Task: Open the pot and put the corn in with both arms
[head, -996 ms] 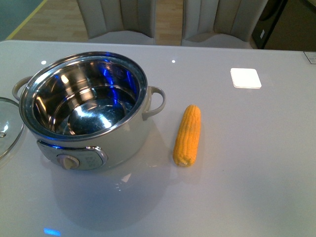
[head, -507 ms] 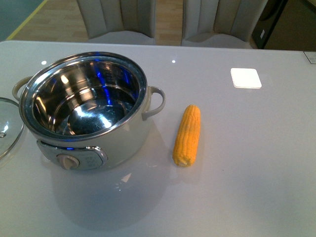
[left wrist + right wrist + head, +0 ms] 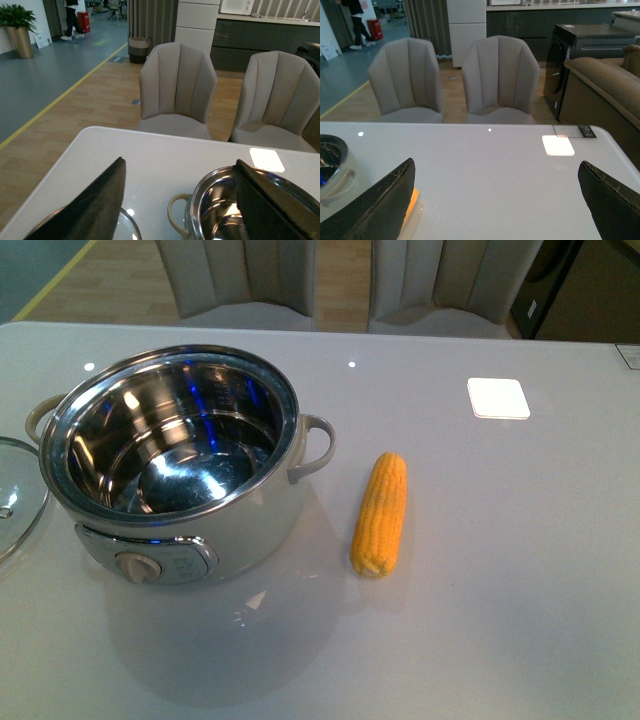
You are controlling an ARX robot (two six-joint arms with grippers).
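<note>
pot: uncovered, bowl empty; lid lies left of it.
corn: lying right of pot, not yet in.
left gripper: spread wide, empty.
right gripper: spread wide, empty.

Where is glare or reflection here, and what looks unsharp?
Front view: blue and white reflections inside the pot, a square glare on the table. Left wrist view: left gripper fingers dark, soft-edged; right wrist view: right gripper fingers dark too.
</note>
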